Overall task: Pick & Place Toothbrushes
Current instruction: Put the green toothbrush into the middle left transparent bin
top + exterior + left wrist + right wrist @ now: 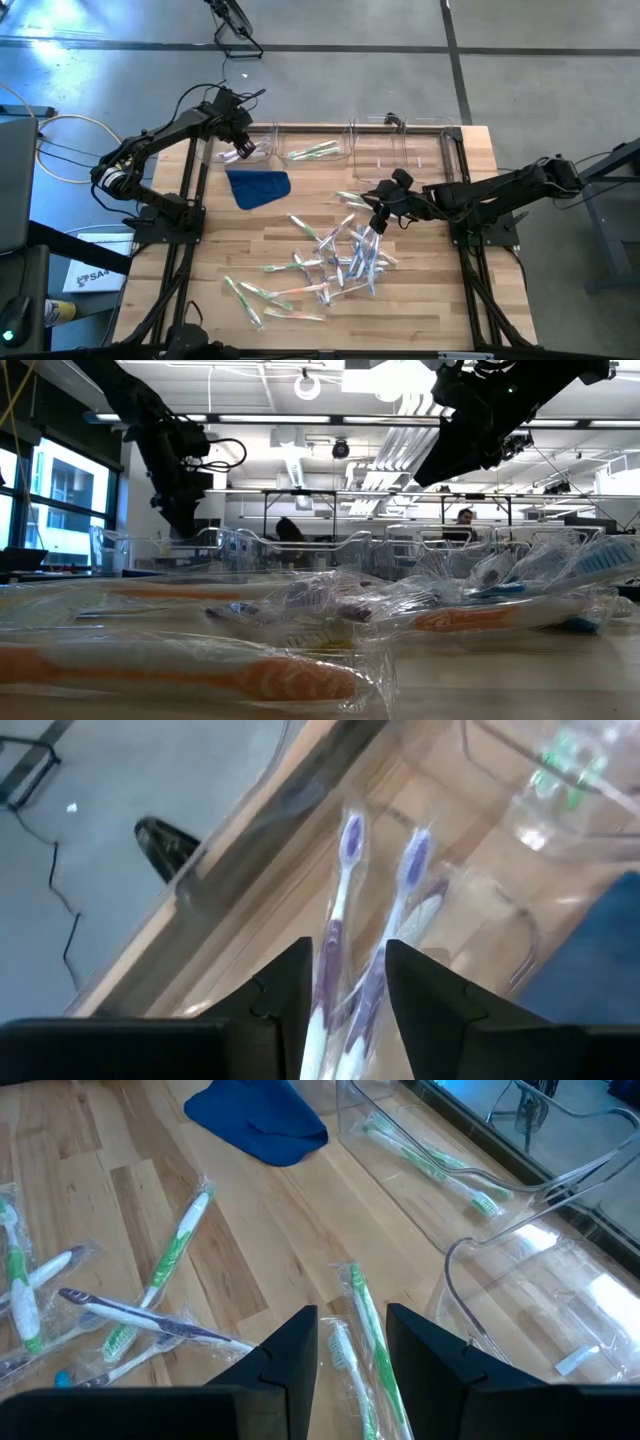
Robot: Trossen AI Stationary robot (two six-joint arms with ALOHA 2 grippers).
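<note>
While both arms hang over the bench (430,300), stock reads as follows.
Toothbrushes, loose: wrapped brushes in a tangled heap (345,262) on the wooden bench, with green, blue, purple and whitish handles; clear wrapping glints on each.
Toothbrushes, purple: at least three purple-and-white brushes lying together in the far-left clear bin (262,152).
Toothbrushes, green in bin (430,1165): lying in the next clear bin (318,140) along the far edge.
Toothbrushes, green on bench (375,1340): wrapped, lying just before the right fingers.
Left pincer (345,1010): over the far-left bin, fingers parted, nothing between them; the purple brushes lie below in the gap.
Right pincer (350,1370): above the bench near the heap's far side, fingers parted, grasping nothing.
Blue cloth (258,187): crumpled on the bench, near the left bin.
Hard to make out: low view shows only blurred wrapped brushes; bin walls are barely visible; the count in the heap cannot be told.
</note>
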